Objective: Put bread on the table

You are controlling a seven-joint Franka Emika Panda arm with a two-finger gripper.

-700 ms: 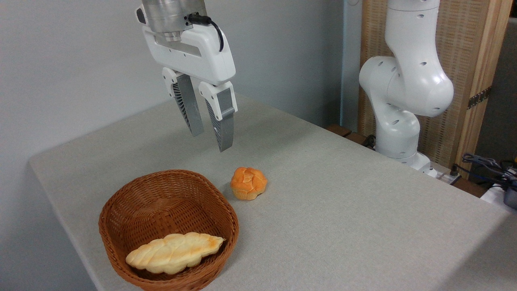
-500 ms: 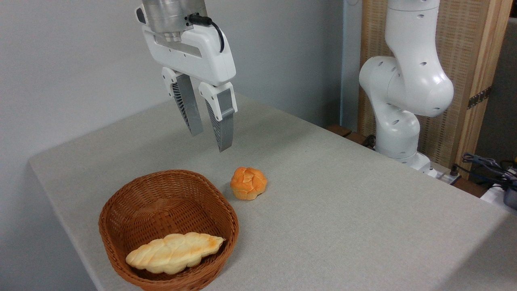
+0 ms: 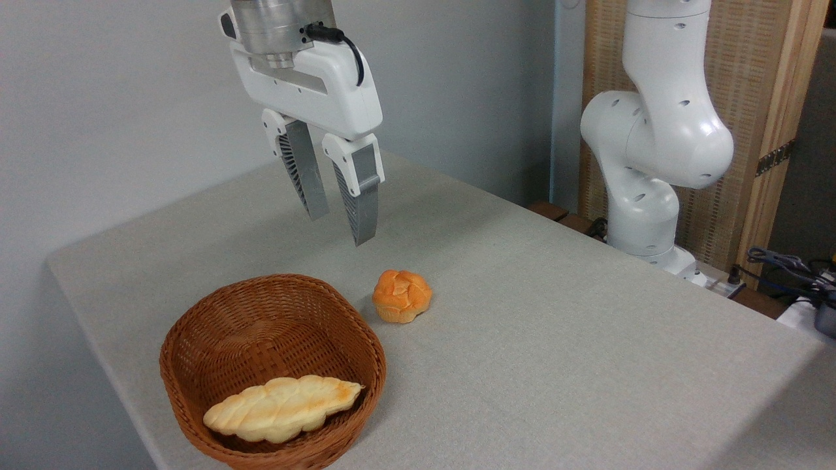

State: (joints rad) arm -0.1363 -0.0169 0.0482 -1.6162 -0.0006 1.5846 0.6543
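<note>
The bread (image 3: 281,408), a long pale yellow braided loaf with golden patches, lies inside the brown wicker basket (image 3: 196,326) at the lower left of the grey-beige table (image 3: 555,339). My gripper (image 3: 338,227) hangs in the air above the table, behind the basket and well above the loaf. Its two grey fingers point downward, spread apart, with nothing between them.
A small round orange bun (image 3: 401,296) sits on the table just right of the basket's far rim, below my fingertips. The white arm base (image 3: 646,176) stands at the table's far right edge. Cables (image 3: 790,267) lie at the far right.
The gripper has barely shifted; the bread, bun and basket lie where they were.
</note>
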